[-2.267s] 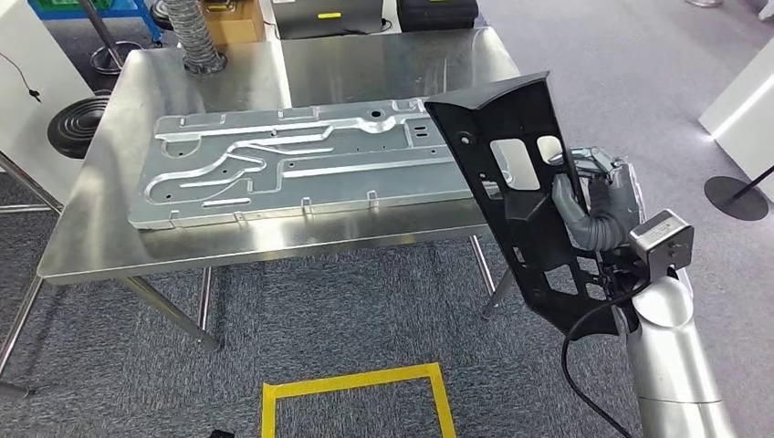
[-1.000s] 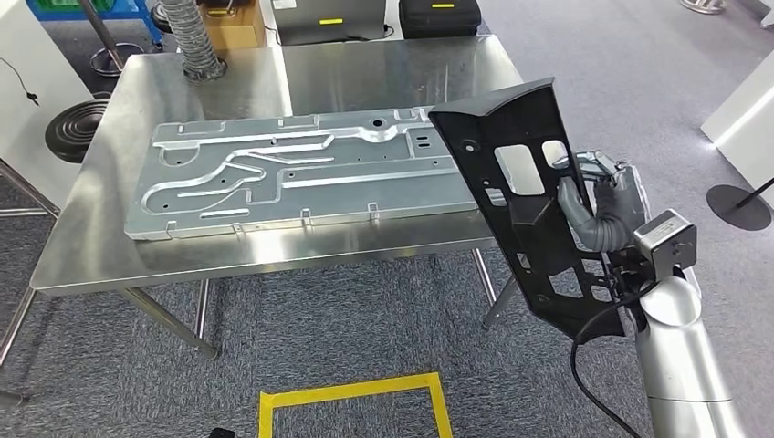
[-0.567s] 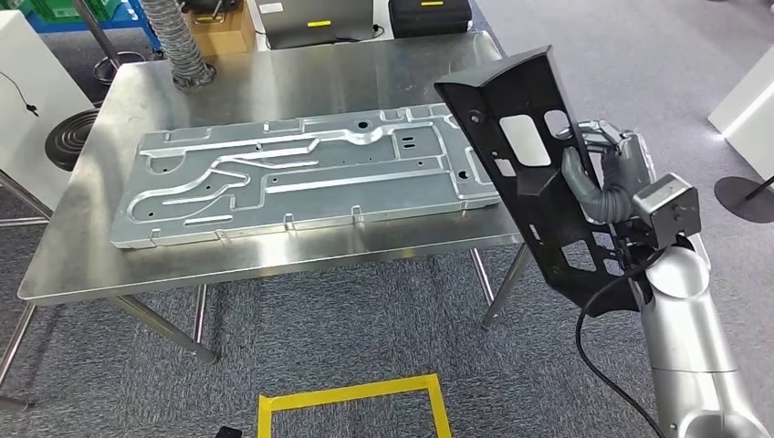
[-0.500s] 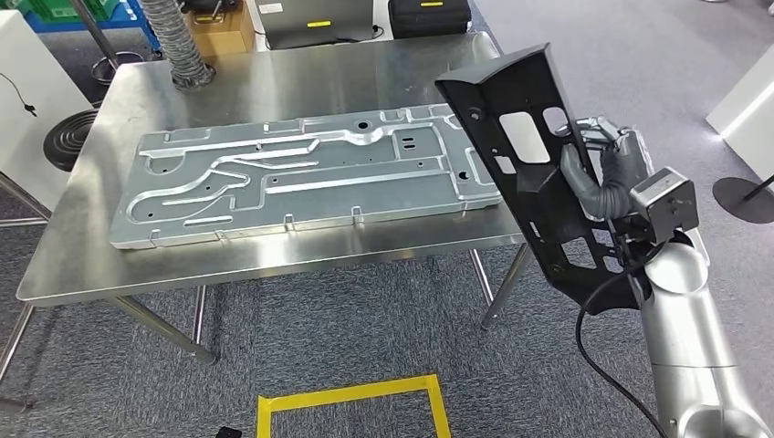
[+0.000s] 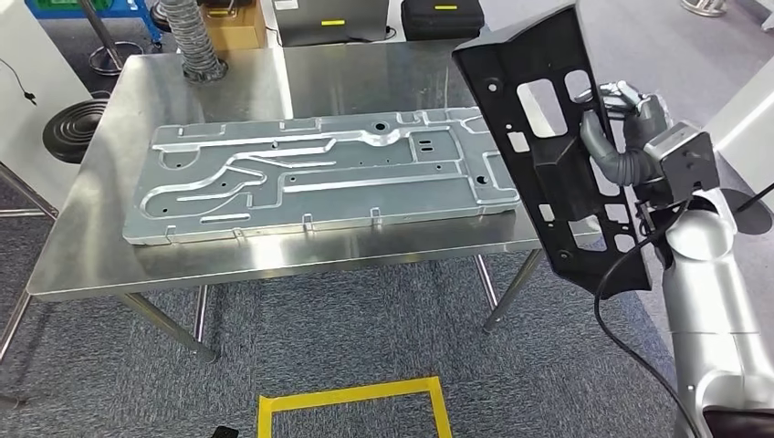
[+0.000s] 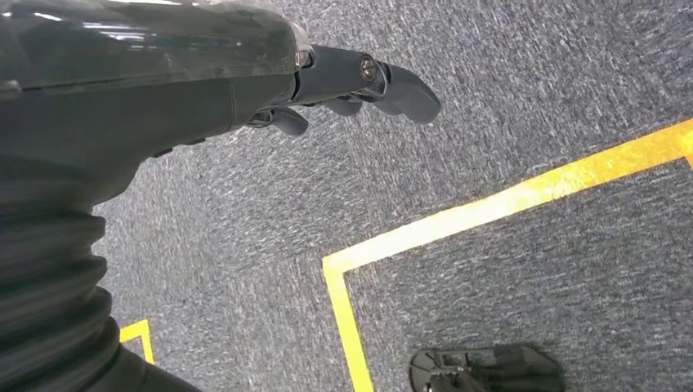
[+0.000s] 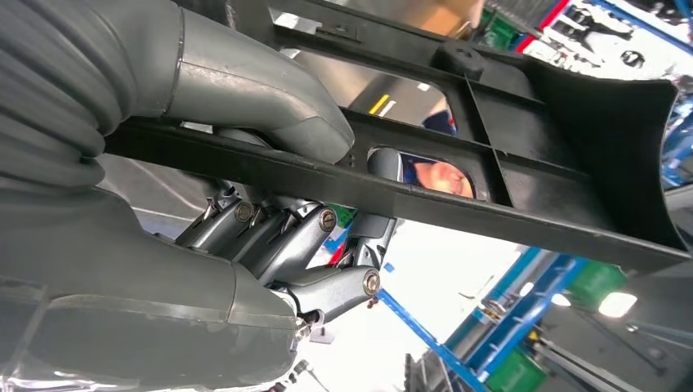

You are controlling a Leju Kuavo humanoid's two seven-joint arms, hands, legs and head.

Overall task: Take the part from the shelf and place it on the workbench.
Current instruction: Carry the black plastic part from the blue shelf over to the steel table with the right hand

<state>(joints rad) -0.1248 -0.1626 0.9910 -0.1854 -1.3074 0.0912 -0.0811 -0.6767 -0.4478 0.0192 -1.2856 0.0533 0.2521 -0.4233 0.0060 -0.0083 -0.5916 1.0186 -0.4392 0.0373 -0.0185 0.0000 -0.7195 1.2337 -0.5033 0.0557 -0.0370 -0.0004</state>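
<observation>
Right hand [image 5: 613, 137] grips long black plastic cut-out panel [image 5: 548, 137], thumb on its near face. Left hand [image 6: 351, 82]: empty, fingers loosely extended. Risk: panel's low end may clip steel workbench [image 5: 383, 68] edge or stamped metal sheet [image 5: 319, 173] w/ a low swing.

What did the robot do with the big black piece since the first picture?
The right hand lifted the black part higher, beside the right end of the workbench. The hand kept its hold on the part throughout. The metal plate stayed flat on the workbench; the camera shifted a little.
</observation>
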